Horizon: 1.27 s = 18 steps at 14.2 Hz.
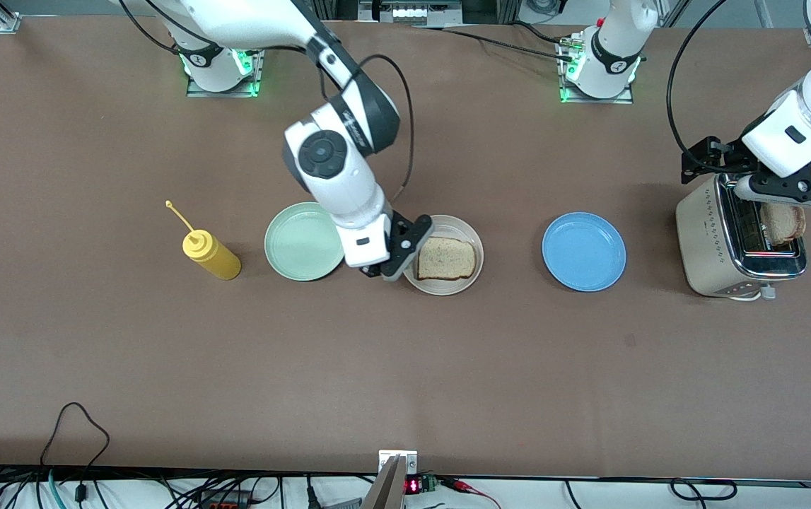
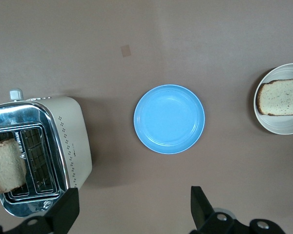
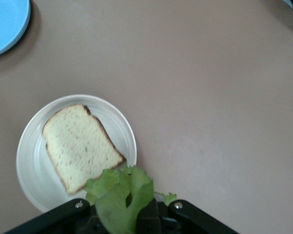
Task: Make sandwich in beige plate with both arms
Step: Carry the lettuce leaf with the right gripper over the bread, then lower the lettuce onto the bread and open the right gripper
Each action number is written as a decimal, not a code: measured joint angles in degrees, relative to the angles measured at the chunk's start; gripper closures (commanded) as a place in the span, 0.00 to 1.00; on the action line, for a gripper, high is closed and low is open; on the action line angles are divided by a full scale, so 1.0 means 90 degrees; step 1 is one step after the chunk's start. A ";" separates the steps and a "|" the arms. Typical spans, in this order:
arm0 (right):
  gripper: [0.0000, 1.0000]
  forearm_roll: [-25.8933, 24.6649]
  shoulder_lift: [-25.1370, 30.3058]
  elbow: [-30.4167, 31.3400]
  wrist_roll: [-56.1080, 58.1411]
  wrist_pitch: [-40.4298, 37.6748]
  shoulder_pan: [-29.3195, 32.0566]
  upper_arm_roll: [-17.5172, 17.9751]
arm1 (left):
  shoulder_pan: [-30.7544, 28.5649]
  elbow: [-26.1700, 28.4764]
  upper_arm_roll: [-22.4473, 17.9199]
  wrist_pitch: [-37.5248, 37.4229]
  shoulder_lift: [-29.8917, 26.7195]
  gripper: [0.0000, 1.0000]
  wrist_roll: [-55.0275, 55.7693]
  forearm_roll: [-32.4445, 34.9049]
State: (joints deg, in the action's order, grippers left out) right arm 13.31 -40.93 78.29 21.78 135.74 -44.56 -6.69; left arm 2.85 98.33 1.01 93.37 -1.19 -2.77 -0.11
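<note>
Beige plate [image 1: 471, 240]: round, off-white, shallow rim; on the counter [image 1: 405, 367], between mint green plate [image 1: 299, 244] and blue plate [image 1: 583, 252].
Bread slice [image 1: 446, 259]: pale, brown crust, flat in beige plate.
Right gripper [image 3: 129, 217]: over beige plate's edge, jaws holding ruffled lettuce leaf [image 3: 122, 197].
Left gripper [image 2: 132, 214]: jaws wide, over toaster [image 1: 720, 240], which holds a second slice [image 1: 783, 220].

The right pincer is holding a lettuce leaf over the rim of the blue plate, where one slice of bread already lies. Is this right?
Not quite: the plate is beige, not blue. The right wrist view shows the right pincer holding the lettuce leaf over the rim of the beige plate, where one slice of bread lies. The blue plate holds nothing.
</note>
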 measured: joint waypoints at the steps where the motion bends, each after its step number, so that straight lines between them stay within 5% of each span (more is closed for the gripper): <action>1: 1.00 0.0003 -0.0163 -0.0018 -0.0032 0.0255 -0.0047 0.0000 | 0.0000 0.0000 0.0000 0.0000 0.0000 0.00 0.0000 0.0000; 6: 1.00 0.0087 -0.0728 -0.0092 -0.0258 0.1343 -0.0117 0.0236 | 0.0000 0.0000 0.0000 0.0000 0.0000 0.00 0.0000 0.0000; 12: 0.99 0.0084 -0.0910 -0.0133 -0.1020 0.1551 -0.0417 0.0453 | 0.0000 0.0000 0.0000 0.0000 0.0000 0.00 0.0000 0.0000; 13: 0.93 0.0081 -0.0920 -0.0133 -0.1063 0.1552 -0.0462 0.0453 | 0.0000 0.0000 0.0000 0.0000 0.0000 0.00 0.0000 0.0000; 14: 0.67 0.0077 -0.0936 -0.0132 -0.1088 0.1553 -0.0483 0.0453 | 0.0000 0.0000 0.0000 0.0000 0.0000 0.00 0.0000 0.0000; 15: 0.15 0.0077 -0.0973 -0.0132 -0.1093 0.1587 -0.0489 0.0453 | 0.0000 0.0000 0.0000 0.0000 0.0000 0.00 0.0000 0.0000; 16: 0.00 0.0076 -0.1040 -0.0128 -0.1094 0.1733 -0.0489 0.0452 | 0.0000 0.0000 0.0000 0.0000 0.0000 0.00 0.0000 0.0000; 18: 0.00 -0.0005 -0.1242 -0.0102 -0.1095 0.2306 -0.0488 0.0452 | 0.0000 0.0000 0.0000 0.0000 0.0000 0.00 0.0000 0.0000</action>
State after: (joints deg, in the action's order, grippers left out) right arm 13.27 -52.11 77.37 11.93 156.49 -48.95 -2.62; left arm 2.85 98.33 1.01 93.37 -1.19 -2.77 -0.11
